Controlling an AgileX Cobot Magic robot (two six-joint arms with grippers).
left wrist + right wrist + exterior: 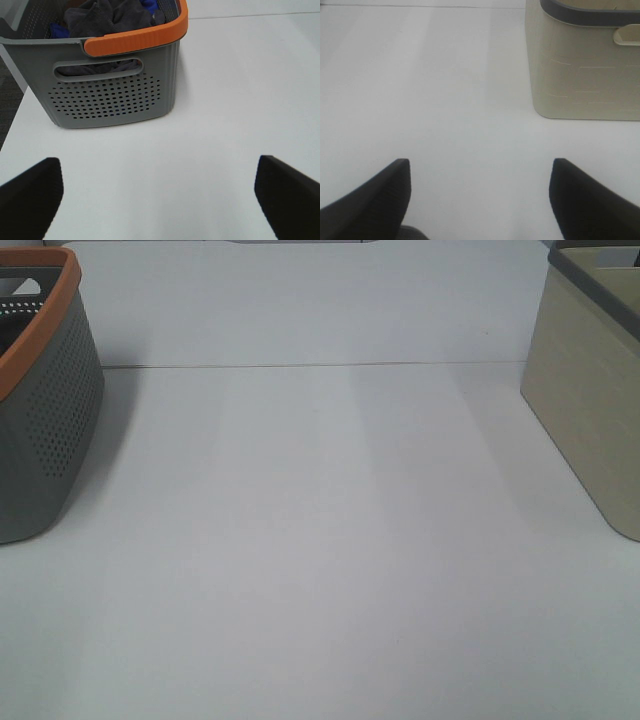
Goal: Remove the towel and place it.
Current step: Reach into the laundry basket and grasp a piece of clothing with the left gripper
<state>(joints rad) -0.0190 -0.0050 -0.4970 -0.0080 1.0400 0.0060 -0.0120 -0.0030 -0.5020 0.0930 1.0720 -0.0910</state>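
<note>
We found the towel lying crumpled inside the grey basket, a perforated tub with an orange rim and a slot handle, standing on the white bench. Scraps of brighter blue cloth showed beside the towel (whether these were separate items we could not tell). From the high camera, the basket sat at the left edge of the bench and a beige bin with a dark grey rim sat at the right edge, the two well apart. The left jaws stood wide open, holding nothing, over bare bench near the basket's handle side and clear of it. The right jaws were likewise spread open and held nothing, over bare bench, with the beige bin near but not touching them.
</note>
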